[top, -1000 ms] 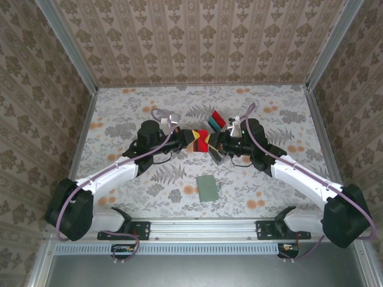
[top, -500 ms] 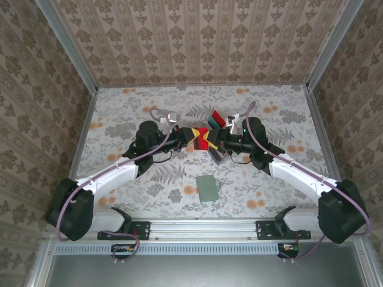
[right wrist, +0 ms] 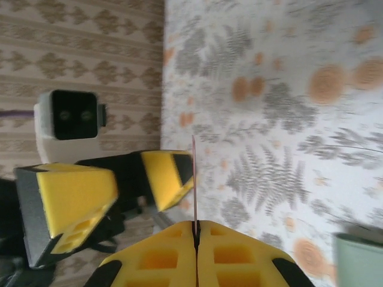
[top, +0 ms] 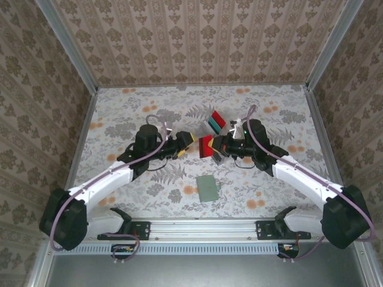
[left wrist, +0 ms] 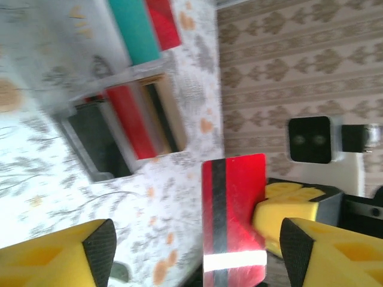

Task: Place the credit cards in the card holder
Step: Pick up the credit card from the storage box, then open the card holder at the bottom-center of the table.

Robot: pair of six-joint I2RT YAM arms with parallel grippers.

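Right hand (top: 215, 147) closed on red card with black stripe (top: 206, 145), card held upright above table (top: 119, 113), left hand (top: 187, 143) open, just beside card, clear of it, card holder (top: 208, 188) flat on table near the arm bases, teal and red cards (top: 214, 119) in clear rack (left wrist: 90, 149) behind.

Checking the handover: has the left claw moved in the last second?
Yes. The left claw has backed off leftward relative to the flat grey-green card holder, leaving the red plastic card in the right claw.
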